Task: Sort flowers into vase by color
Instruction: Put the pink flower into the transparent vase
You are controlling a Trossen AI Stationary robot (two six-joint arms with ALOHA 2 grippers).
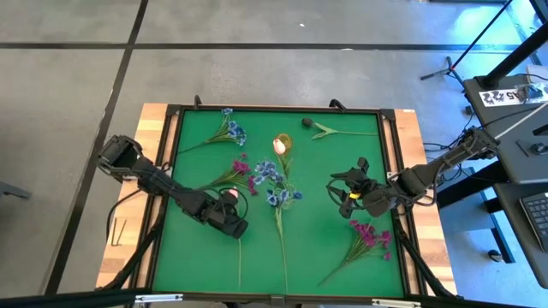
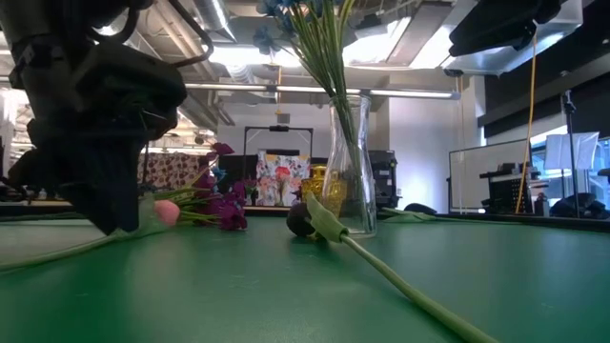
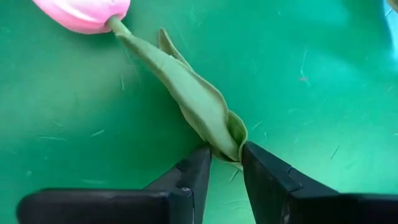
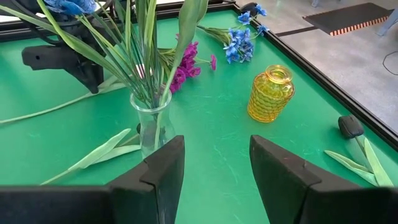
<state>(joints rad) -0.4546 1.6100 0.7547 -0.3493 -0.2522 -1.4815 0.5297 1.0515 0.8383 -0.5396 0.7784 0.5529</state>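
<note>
At the near edge of the green felt-covered surface [image 1: 342,171], two long green stems run toward us: one belongs to a pink tulip bud, one to a dark tulip lying beside the clear glass vase. Near right lies a magenta blossom spray on green stems [image 1: 366,235], flat on the felt.

A little farther in, on the left, our left tool [image 1: 229,202] is down on the surface. Its two dark fingers [image 3: 267,180] stand narrow on either side of the leafy green stem of a pale pink tulip bud [image 3: 84,14], touching the leaf; the tulip lies flat. We cannot tell whether the grip is complete. Just beyond it lies a second magenta blossom spray [image 1: 240,169].

In the middle stands the clear glass vase [image 4: 153,127], upright, holding blue blossom sprays on long green stems [image 1: 276,181]. To its right our right tool [image 1: 346,190] hovers above the felt, its fingers [image 4: 283,177] partly open and holding nothing.

Farther back, beside the vase, stands a small yellow ribbed glass jar [image 4: 270,94], with what looks like a white-pink tulip bud [image 1: 280,145] at it from above. At the far left lies another blue blossom spray [image 1: 231,130]. At the far right lies a dark, near-black tulip bud on a green stem [image 1: 307,123], flat on the surface.
</note>
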